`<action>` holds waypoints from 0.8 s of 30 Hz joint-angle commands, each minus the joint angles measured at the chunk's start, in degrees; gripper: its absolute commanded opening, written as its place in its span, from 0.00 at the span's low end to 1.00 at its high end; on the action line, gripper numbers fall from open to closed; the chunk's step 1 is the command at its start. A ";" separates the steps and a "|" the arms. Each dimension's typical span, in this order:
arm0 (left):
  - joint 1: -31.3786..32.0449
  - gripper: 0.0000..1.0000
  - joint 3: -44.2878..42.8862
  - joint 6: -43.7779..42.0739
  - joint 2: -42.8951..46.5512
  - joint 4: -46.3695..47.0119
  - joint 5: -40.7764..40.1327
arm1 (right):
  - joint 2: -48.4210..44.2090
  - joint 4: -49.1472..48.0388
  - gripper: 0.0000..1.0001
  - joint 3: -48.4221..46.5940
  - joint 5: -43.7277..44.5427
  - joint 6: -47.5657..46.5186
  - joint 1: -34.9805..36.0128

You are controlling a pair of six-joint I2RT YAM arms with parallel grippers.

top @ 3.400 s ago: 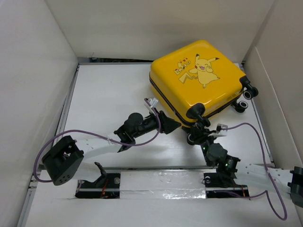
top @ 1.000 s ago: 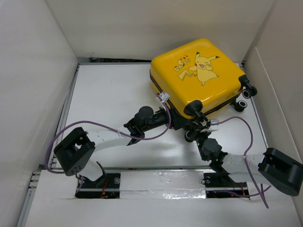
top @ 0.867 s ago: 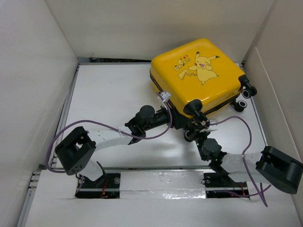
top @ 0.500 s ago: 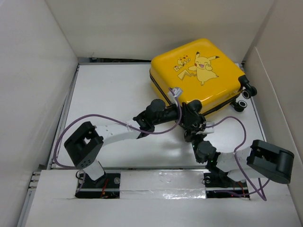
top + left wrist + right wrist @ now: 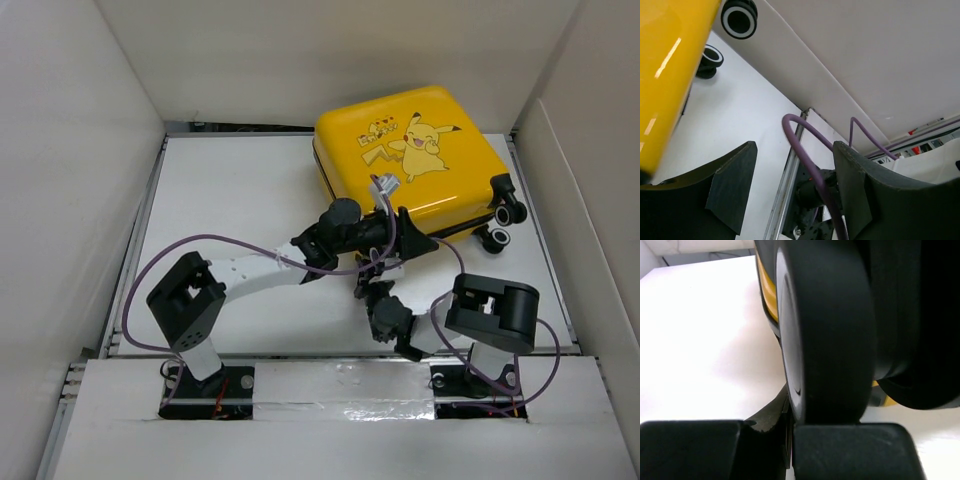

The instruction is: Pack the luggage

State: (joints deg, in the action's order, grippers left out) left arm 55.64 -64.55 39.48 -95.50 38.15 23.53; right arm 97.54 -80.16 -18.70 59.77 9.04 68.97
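Right gripper (image 5: 790, 432) of mine, closed, sits hard by a black wheel (image 5: 830, 330) of the yellow luggage (image 5: 410, 150); my left gripper (image 5: 795, 146) stands open, empty, beside it.

I see a white table (image 5: 240, 190) boxed in by plain white panels: a left wall (image 5: 70, 150), a back wall (image 5: 330, 50) and a right wall (image 5: 590, 200). A metal rail (image 5: 138, 240) runs along the table's left edge. A dark seam (image 5: 240, 127) runs where the back wall meets the table. Silver tape (image 5: 340, 410) crosses the near ledge. The light is even, with faint shadows.
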 commanded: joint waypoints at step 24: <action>-9.32 0.01 43.69 -7.67 44.27 -6.96 -29.16 | -52.69 85.42 0.00 -11.43 7.20 29.89 18.83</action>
State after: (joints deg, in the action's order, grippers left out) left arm 46.11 -27.11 32.80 -48.25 34.89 -3.11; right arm 51.11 -31.18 -23.55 63.57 27.75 88.09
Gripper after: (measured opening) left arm 0.040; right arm 0.009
